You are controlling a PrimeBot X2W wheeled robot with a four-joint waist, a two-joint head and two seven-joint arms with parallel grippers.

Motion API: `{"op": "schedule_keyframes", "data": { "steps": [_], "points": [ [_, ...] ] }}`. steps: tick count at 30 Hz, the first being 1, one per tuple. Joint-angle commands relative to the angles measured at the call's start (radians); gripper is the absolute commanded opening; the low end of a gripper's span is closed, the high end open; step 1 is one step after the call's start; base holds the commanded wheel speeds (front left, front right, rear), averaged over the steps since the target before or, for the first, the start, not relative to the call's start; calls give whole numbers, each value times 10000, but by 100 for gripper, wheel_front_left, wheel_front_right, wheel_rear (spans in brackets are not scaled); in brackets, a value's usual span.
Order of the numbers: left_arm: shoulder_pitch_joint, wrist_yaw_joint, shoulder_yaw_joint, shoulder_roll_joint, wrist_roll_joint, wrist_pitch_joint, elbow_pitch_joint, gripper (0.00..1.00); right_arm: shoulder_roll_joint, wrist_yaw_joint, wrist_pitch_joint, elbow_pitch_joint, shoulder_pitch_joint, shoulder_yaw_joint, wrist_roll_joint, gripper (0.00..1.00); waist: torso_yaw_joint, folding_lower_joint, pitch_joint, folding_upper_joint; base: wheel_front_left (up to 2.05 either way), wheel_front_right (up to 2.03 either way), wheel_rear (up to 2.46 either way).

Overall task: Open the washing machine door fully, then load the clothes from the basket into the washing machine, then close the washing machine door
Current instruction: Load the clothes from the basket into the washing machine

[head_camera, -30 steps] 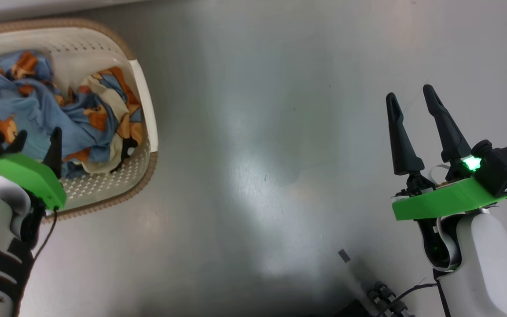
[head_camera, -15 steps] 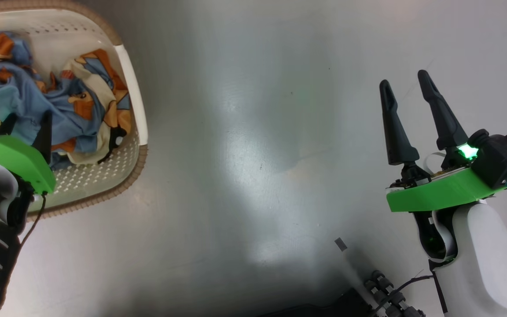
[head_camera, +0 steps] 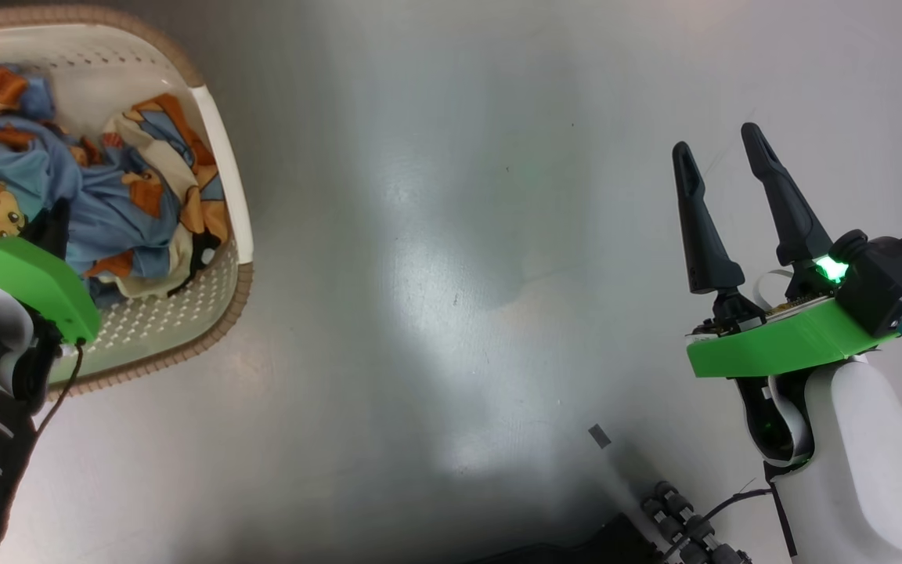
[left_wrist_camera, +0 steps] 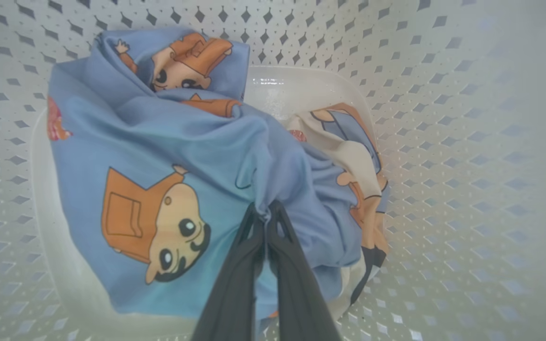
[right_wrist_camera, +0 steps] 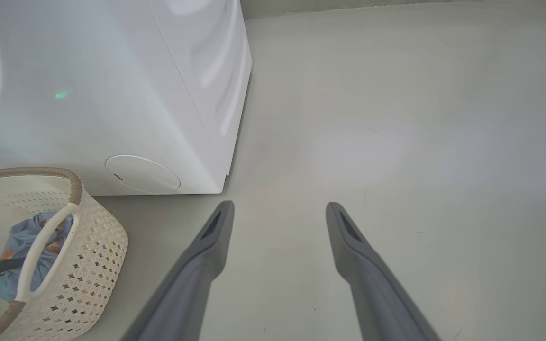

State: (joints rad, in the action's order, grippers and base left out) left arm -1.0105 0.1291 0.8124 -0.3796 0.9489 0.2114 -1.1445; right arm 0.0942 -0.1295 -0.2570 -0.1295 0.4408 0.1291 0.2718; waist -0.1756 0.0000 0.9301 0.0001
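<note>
Currently the left gripper is down inside the basket, its two dark fingers pressed together and clamped on a raised fold of the clothes. The pinched fold sits at the fingertips, near the middle of the heap. From there the blue fabric spreads to the left of the left wrist view, and a cream patch lies to the right. The rest of the heap rests on the basket bottom, directly below and around the grip.

The coming move turns on one relation: the clothes hang from the tips while perforated walls enclose the gripper on every side. The judged exit is therefore upward, clear of the brown rim and the white handle, before any sideways travel. Loose fabric trailing below the grip could drag on the rim or tip the light basket.

The washing machine stands just behind the basket, with its round cap low on the front, close to the basket rim. The left arm is the nearer one to both.

The right gripper hangs well apart over the bare grey floor, fingers spread and empty. It does not obstruct the path.
</note>
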Motion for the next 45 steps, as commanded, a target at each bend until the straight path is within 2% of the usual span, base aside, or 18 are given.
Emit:
{"op": "schedule_keyframes", "data": {
  "steps": [1,8,14,19,32,45],
  "points": [
    [39,15,-60,-373,181,130,-8,0,1,-12,-48,203,-256,114,-71,100,48,0,-121,-1,0,0,0],
    [320,15,28,-261,768,424,45,0,15,-12,-48,110,-304,71,-65,100,296,0,-705,-1,0,0,0],
    [629,15,-675,-203,907,497,304,0,87,-12,-48,-52,-478,-5,26,100,580,0,-1478,-1,0,0,0],
    [1071,15,-1594,-137,364,500,779,0,175,-12,-48,-189,-632,-27,89,100,745,0,-2038,-1,0,0,0],
    [3310,15,-4588,354,-2034,503,2479,0,282,-12,-48,-727,-1399,116,311,100,987,0,-4153,-1,0,0,0],
    [5221,15,-6504,944,-3783,503,4597,0,589,-12,-48,-1025,-2301,35,545,100,1197,0,-5695,-1,0,0,0]
  ]
}}
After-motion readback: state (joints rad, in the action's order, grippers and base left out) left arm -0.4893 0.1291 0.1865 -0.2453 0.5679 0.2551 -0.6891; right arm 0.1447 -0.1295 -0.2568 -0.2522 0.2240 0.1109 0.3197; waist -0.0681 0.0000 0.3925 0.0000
